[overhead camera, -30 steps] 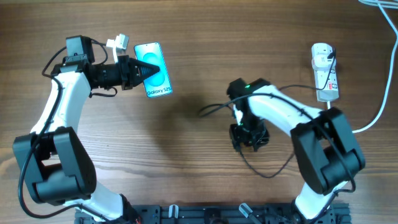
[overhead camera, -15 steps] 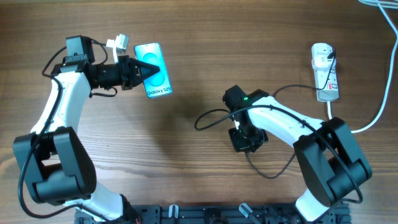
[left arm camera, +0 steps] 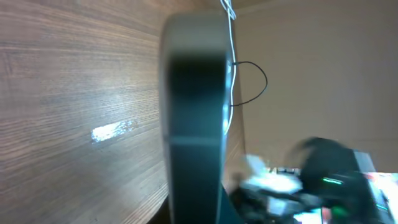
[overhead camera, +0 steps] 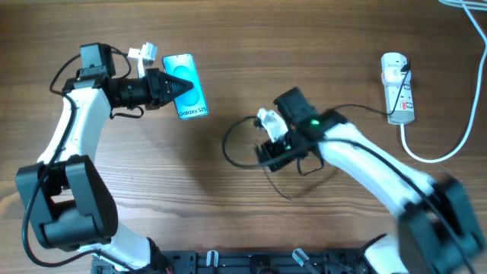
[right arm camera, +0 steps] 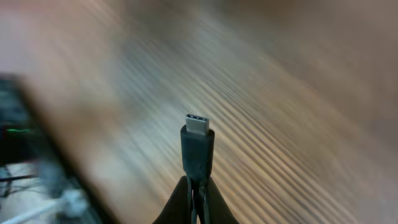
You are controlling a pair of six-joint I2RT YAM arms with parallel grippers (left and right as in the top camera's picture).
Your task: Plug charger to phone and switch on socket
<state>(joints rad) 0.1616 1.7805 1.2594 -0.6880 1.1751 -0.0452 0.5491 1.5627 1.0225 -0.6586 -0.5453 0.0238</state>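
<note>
- The right claw (overhead camera: 268, 154) hangs low over the worktop (overhead camera: 319, 46), just below the middle of the overhead frame. Its arm reaches in from the lower right corner.
- Its wrist view shows the two fingers pressed fully together on the charger (overhead camera: 227, 146), gripping the black cable right behind the connector (right arm camera: 198, 129). The connector stands straight up out of the fingertips, with the opening of its metal mouth visible to the camera. The wood behind it is blurred.
- From above, the arm's own black cable curls in a loose loop above the wood to the left of that claw, and a short tail of the charger's thin black cable lies below it. Another stretch leads off to the right, towards the power strip.
- The left claw (overhead camera: 173, 89) is in the upper left of the overhead frame and points right. Its dark fingers are closed on the left long edge of the phone (overhead camera: 192, 95).
- The phone's teal screen faces up, with the white lettered strip at its lower end. It is well apart from the connector.
- In the left wrist view the phone is only a dark slab seen edge-on, and the claw's own fingers cannot be made out.
- The white power strip (overhead camera: 397, 99) lies lengthwise at the upper right, well apart from both claws. The black cable reaches its upper end. The switch is too small to read.
- A thick white cord (overhead camera: 456, 148) curves from the strip's lower end out to the right edge.
</note>
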